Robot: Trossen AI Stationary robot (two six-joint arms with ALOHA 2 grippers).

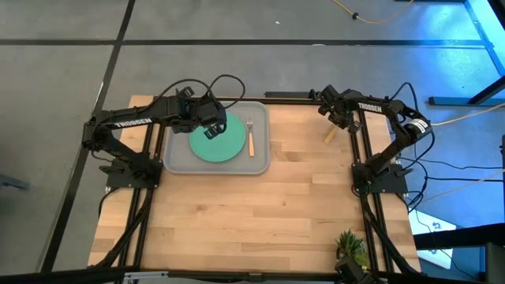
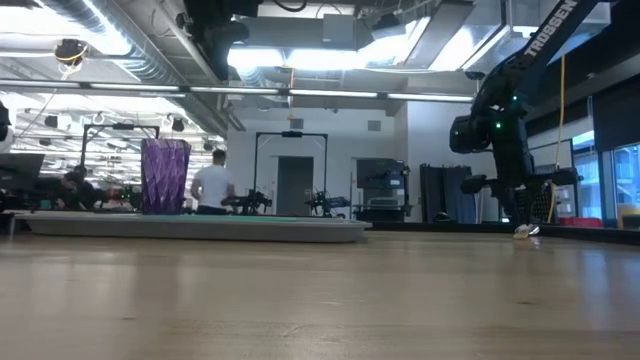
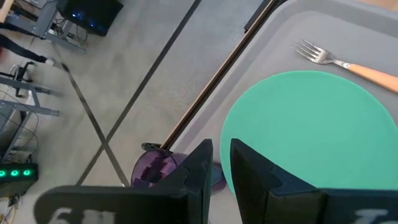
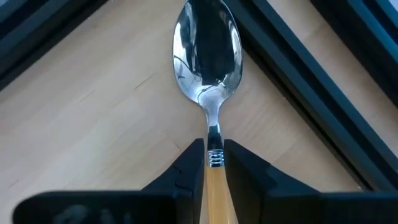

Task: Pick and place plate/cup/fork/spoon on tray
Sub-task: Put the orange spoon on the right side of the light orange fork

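The grey tray [image 1: 260, 162] lies at the table's far left. On it rest the teal plate [image 1: 221, 143], the orange-handled fork [image 1: 251, 136] to the plate's right, and the purple cup [image 2: 165, 175], upright near the tray's far left corner. My left gripper [image 3: 221, 158] hovers slightly open above the cup [image 3: 155, 168] and the plate's edge [image 3: 305, 124], touching nothing. The spoon [image 1: 329, 136] lies on the wood near the far right edge. My right gripper [image 4: 214, 149] points down, shut on it. My right gripper pinches the spoon's orange handle just behind the metal neck [image 4: 214, 160], one finger on each side. The fingers come steeply from above and lie across the handle. The bowl [image 4: 208, 56] points to the far edge. Whether the spoon is lifted off the wood, I cannot tell.
Black frame rails [image 4: 298, 62] run close beside the spoon at the table's far right corner. A small potted plant [image 1: 351, 244] stands at the near right. Bare wood [image 1: 252, 213] fills the middle and near side. People [image 2: 212, 185] stand in the room behind.
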